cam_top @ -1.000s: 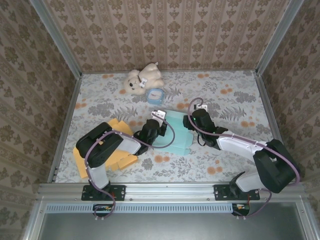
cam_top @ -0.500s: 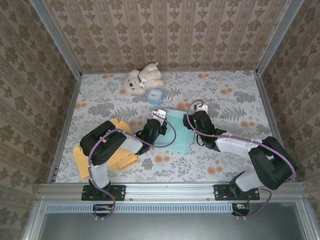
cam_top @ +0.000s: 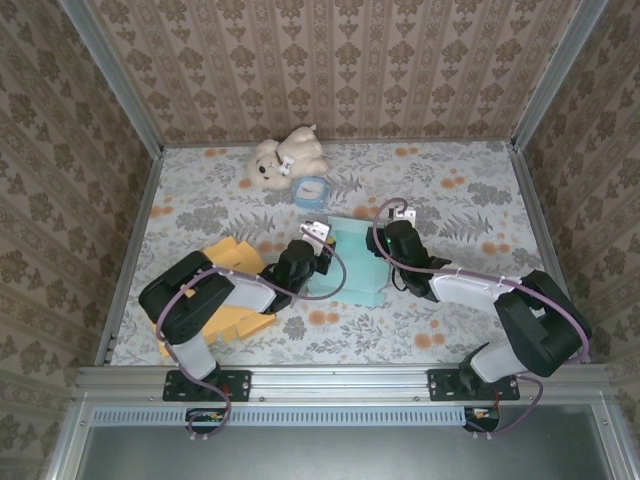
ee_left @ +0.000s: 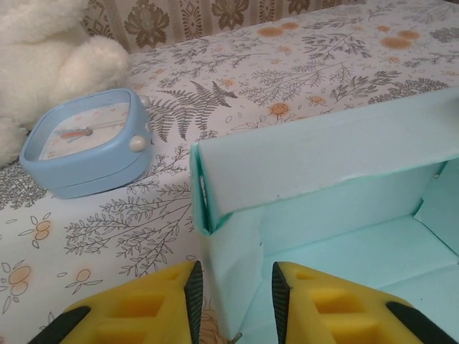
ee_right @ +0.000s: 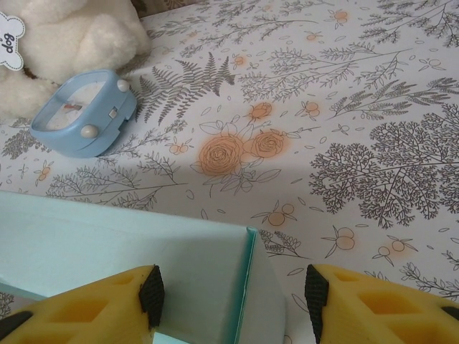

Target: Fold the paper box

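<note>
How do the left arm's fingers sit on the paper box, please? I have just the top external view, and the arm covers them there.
Observer: In the left wrist view the left fingers straddle a side wall of the paper box near its corner, one outside, one over the floor inside.
Operator: Thank you. And the right side?
Observer: In the right wrist view the right fingers stand wide apart with a box corner between them.
</note>
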`<action>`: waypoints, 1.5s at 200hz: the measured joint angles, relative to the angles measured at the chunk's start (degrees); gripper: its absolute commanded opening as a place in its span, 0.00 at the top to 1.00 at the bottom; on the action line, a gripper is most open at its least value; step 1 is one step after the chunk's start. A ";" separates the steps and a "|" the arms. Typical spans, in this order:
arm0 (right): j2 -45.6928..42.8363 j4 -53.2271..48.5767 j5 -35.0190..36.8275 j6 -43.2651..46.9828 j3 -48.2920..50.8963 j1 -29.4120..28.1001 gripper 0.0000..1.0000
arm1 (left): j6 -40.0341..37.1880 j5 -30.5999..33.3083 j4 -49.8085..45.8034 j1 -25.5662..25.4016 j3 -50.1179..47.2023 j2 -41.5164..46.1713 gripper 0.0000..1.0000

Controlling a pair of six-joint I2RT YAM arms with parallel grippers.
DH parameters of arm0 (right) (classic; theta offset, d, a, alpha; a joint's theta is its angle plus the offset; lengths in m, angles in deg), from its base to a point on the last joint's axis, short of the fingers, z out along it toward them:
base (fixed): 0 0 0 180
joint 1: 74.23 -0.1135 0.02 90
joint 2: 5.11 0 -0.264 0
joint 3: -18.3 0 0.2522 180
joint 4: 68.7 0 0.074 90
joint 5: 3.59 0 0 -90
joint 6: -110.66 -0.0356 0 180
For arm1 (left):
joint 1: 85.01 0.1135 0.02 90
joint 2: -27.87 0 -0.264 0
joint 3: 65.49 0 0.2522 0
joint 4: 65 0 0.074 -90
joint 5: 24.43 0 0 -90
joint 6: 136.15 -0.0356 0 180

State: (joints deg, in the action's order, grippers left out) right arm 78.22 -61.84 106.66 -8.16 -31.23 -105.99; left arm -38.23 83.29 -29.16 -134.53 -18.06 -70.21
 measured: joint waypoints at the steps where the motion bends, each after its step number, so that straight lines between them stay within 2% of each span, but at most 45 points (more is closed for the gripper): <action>1: 0.00 0.00 0.02 0.00 0.00 0.00 0.43 | 0.00 -0.02 -0.04 0.00 -0.04 0.04 0.67; 24: 0.04 -0.24 0.13 0.04 -0.17 0.00 0.42 | -0.02 -1.68 -1.49 0.61 -1.31 1.46 0.67; 60: 0.04 -1.51 0.13 0.11 -0.83 0.02 0.42 | -1.18 -13.73 -2.99 7.58 -1.42 1.05 0.63; 92: 0.07 -2.60 0.09 0.28 -1.44 0.02 0.42 | -2.80 -21.90 -2.34 10.64 -1.38 -1.40 0.62; 146: 0.42 -2.78 -0.59 0.35 -1.79 0.50 0.42 | -3.76 -27.98 -0.28 13.05 1.95 -7.69 0.63; 201: 0.81 -1.99 -1.44 0.55 -1.81 0.96 0.43 | -5.20 -26.60 0.55 11.19 5.40 -10.58 0.73; 261: 1.44 -1.03 -2.78 0.46 -1.79 1.40 0.43 | -5.64 -15.54 0.02 8.02 11.13 -15.04 0.79; 271: 1.81 -0.57 -2.78 0.31 -1.79 1.42 0.43 | -5.60 -13.42 0.13 7.48 11.91 -15.78 0.83; 296: 2.75 0.83 -3.69 0.04 -1.79 1.40 0.43 | -4.61 -9.16 0.42 6.62 13.29 -17.09 1.00; 300: 2.95 1.14 -3.87 -0.13 -1.77 1.40 0.43 | -4.11 -8.09 0.44 6.40 13.62 -17.31 1.00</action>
State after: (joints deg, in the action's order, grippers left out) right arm 81.17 -60.70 102.79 -8.29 -33.00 -104.60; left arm -42.33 75.20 -28.72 -128.12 -4.44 -87.52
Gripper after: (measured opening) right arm 0.573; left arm 0.051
